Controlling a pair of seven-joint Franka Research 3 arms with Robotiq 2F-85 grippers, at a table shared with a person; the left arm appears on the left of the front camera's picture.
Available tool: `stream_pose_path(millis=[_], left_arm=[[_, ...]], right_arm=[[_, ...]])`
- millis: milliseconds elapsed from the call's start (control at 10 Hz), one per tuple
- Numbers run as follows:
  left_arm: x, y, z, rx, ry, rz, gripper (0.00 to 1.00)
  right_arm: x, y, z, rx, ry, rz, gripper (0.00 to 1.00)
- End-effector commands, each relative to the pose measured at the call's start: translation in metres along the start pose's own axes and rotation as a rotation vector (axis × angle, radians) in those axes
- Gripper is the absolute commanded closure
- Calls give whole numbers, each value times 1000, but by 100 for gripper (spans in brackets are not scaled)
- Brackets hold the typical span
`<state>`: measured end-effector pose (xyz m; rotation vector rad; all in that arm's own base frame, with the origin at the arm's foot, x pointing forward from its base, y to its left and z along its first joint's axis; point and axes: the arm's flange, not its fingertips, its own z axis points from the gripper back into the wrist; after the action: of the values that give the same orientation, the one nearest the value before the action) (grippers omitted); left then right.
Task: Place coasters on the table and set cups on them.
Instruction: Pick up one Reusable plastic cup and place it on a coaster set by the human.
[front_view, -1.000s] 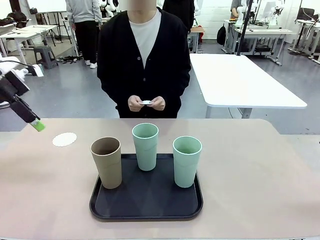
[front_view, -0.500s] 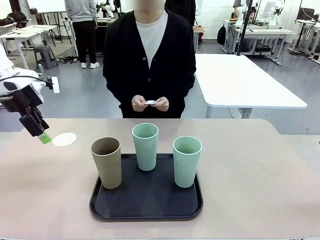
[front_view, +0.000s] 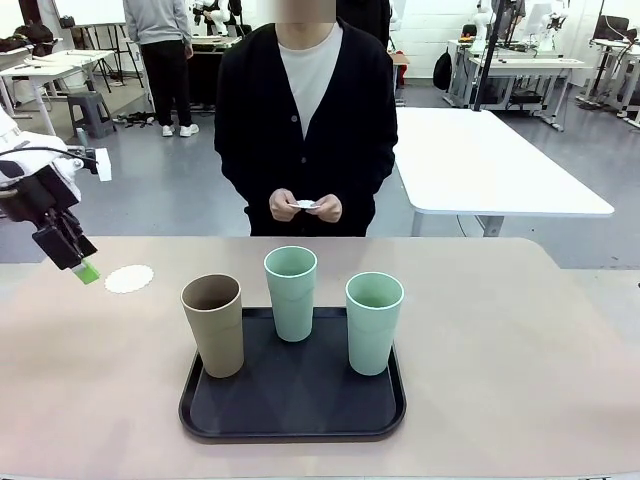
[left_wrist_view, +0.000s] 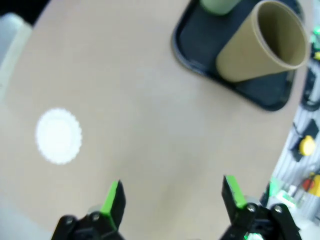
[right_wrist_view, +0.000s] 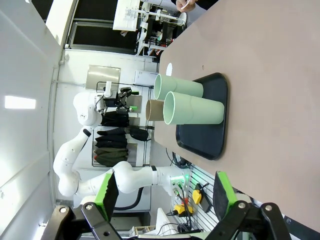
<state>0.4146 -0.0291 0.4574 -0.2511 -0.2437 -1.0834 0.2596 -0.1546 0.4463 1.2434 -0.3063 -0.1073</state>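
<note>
Doily coaster (front_view: 129, 279) lay flat on table (front_view: 500, 350), left-middle of front frame. Paper-thin, floppy, basically weightless; guess edge pinch only.

White thing pinched in person's hands (front_view: 306, 207), upper centre, probably more coasters.

Tan cup (front_view: 213, 325), rear mint cup (front_view: 290, 293) and right mint cup (front_view: 374, 322) stood on black tray (front_view: 300, 415), lower centre. Looked light, stiff, matte, so decent grip. I'd grab mid-wall, below rim.

Left gripper (front_view: 85, 270) hovered just left of coaster, fingers spread wide, nothing held. Right gripper (right_wrist_view: 165, 192) also splayed, empty.

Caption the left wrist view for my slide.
Open left pincer above the table, near one coaster; tan cup on the tray.
</note>
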Motion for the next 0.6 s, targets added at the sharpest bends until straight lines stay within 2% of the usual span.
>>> stream_pose_path(millis=[0,200,500], left_arm=[[-15,1,-21,-81,-220,-205,0],[-18,1,-35,-121,-461,-319,0],[-8,1,-59,-149,-641,-436,0]], right_arm=[[3,0,1,25,-10,14,0],[3,0,1,25,-10,14,0],[3,0,1,25,-10,14,0]])
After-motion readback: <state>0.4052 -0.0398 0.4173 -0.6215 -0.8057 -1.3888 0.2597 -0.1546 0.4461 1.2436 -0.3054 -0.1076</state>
